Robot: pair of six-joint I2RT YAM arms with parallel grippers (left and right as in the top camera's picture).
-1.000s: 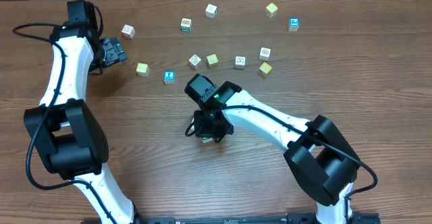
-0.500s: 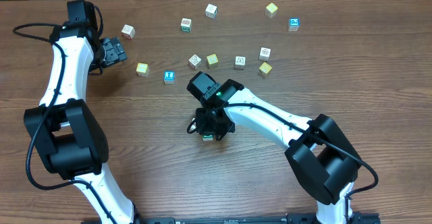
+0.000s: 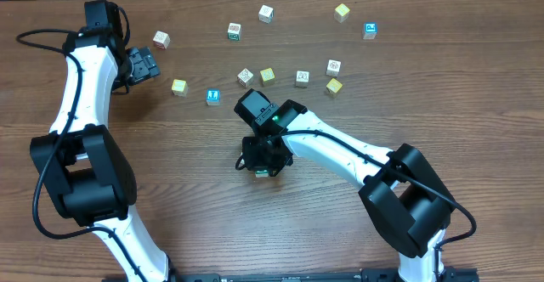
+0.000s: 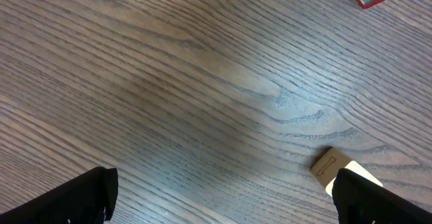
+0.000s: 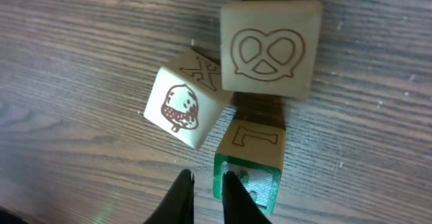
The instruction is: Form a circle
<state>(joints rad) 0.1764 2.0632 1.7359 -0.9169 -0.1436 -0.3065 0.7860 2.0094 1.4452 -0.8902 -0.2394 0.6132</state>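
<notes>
Cubes [image 3: 267, 76] lie scattered across the far side of the desk [image 3: 170, 214] in the overhead view. The right claw [image 3: 262, 168] hangs low over the circle [image 3: 263, 173], a tight cluster mid-desk, and the left claw [image 3: 143, 64] sits aside.

Left wrist view: that claw [image 4: 226, 197] gapes wide and empty above bare wood.

Right wrist view: the right claw [image 5: 206, 196] is pinched nearly closed on nothing. One fingertip is at the green-faced cube [image 5: 255, 158], likely to nudge it toward the pretzel cube [image 5: 270, 45] and acorn cube [image 5: 181, 108].

The circle [image 5: 233, 82] is a tight cluster of small wooden cubes near the middle of the worktop [image 5: 81, 42]. Three show: a whitish pretzel cube [image 5: 270, 47], an acorn cube [image 5: 182, 108] turned at an angle against it, and a green-faced cube [image 5: 248, 163] just beside both.
</notes>
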